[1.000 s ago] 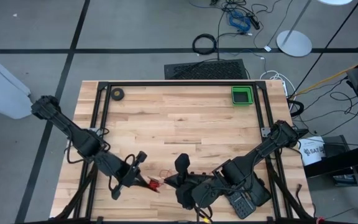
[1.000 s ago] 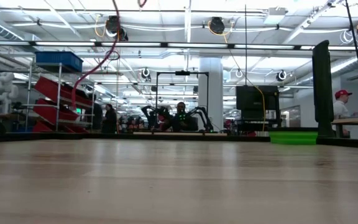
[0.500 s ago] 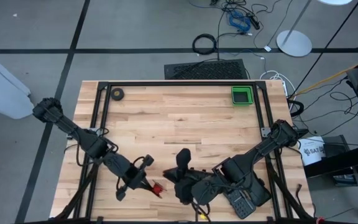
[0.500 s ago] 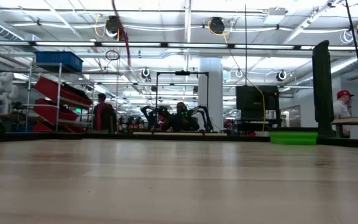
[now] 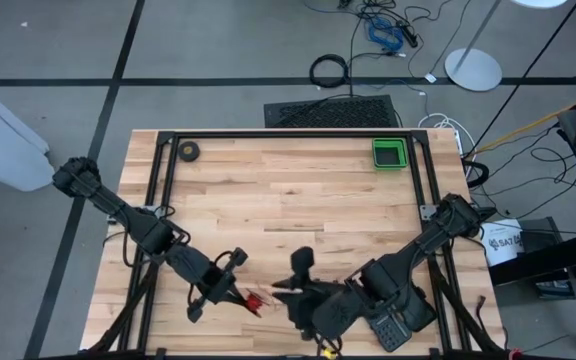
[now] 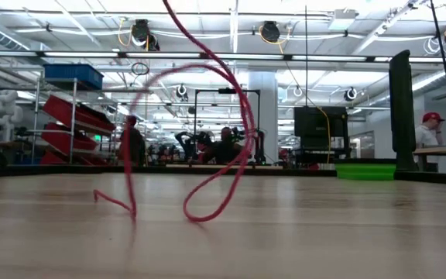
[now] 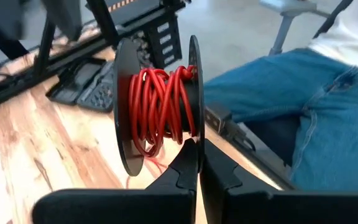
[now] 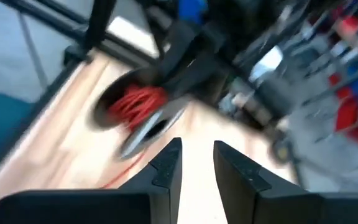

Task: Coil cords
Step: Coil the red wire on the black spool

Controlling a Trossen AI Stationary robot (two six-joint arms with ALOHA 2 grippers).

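Observation:
A dark spool wound with red wire [image 7: 157, 106] is in my left gripper [image 7: 197, 163], near the table's near edge left of the middle; the spool also shows in the high view [image 5: 252, 302]. A loose length of the red wire [image 6: 223, 147] runs down in loops from above. Its lowest bend [image 6: 200, 219] and a free end [image 6: 130, 209] rest on the table. My right gripper [image 5: 293, 282] is open just right of the spool, pointing at it. Its own view shows a gap between the fingers [image 8: 194, 163] and the spool [image 8: 135, 102] beyond them. My left gripper pinches the rim of one spool flange [image 7: 194, 138] between its two shut fingers, at the rim's lower side. The spool stands out beyond the fingertips with its axle level, lifted clear of the table. Loose wire trails down from it.
A green tray [image 5: 389, 153] stands at the far right and a small dark tape roll [image 5: 189, 151] at the far left. A black cable loop [image 5: 329, 71] lies on the floor beyond. A person's legs in jeans [image 7: 316, 106] are by the near edge.
My left gripper has held the spool nearly still. My right gripper has opened partway and turned a little, nearly in place. The loose red wire, which hung high before, has dropped, and its loops now touch the table.

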